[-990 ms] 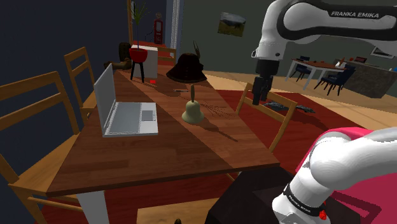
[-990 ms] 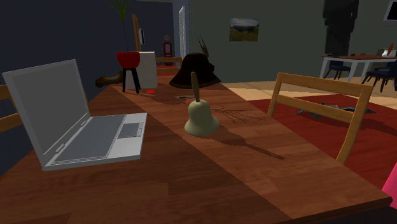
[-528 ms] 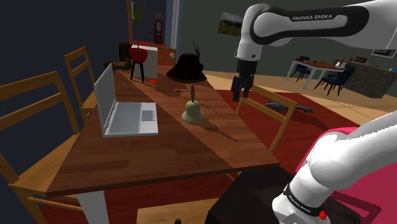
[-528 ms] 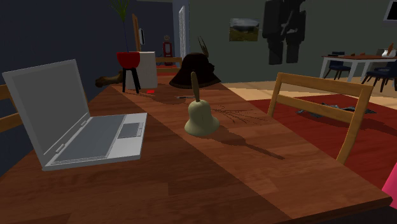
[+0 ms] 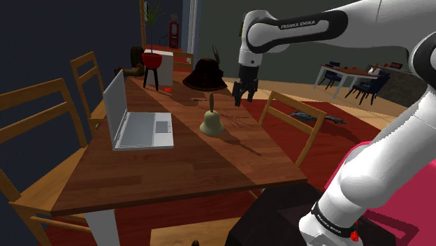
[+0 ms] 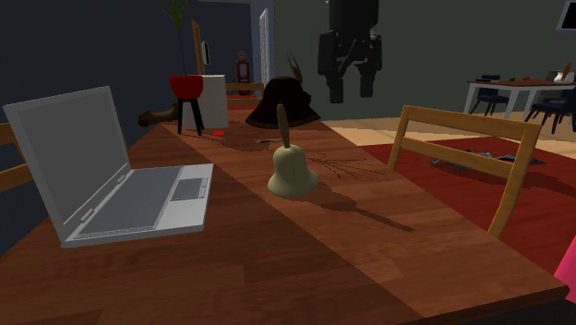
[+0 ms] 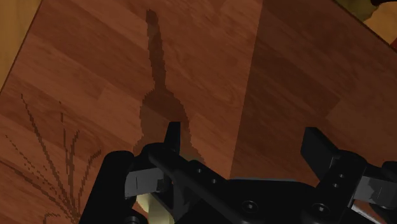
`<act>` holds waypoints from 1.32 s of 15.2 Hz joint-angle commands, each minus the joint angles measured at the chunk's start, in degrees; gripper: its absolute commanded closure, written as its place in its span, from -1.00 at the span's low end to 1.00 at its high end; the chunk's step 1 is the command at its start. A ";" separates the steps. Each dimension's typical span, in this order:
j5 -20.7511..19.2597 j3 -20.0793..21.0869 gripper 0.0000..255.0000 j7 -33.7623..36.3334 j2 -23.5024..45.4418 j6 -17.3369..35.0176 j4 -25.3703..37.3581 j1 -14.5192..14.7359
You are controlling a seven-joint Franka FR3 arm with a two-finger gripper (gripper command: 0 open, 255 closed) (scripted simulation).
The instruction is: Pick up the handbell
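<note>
Wide open and empty, the all-black gripper (image 5: pixel 240 98) hangs above the upright olive, brown-handled handbell (image 5: pixel 211 120), seemingly toward the shoulder view's right.

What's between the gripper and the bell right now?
Nothing. In the second exterior view only empty air separates the open gripper from the bell lower down.

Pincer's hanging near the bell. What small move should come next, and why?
Probably slide the pincer toward the second exterior view's left until it hangs over the bell. It is open, high above the table, and off to the side of the upright handle, so lowering now would likely miss.
</note>
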 commanded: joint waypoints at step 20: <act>-7.45 -0.86 -1.00 5.25 40.13 0.74 44.34 0.16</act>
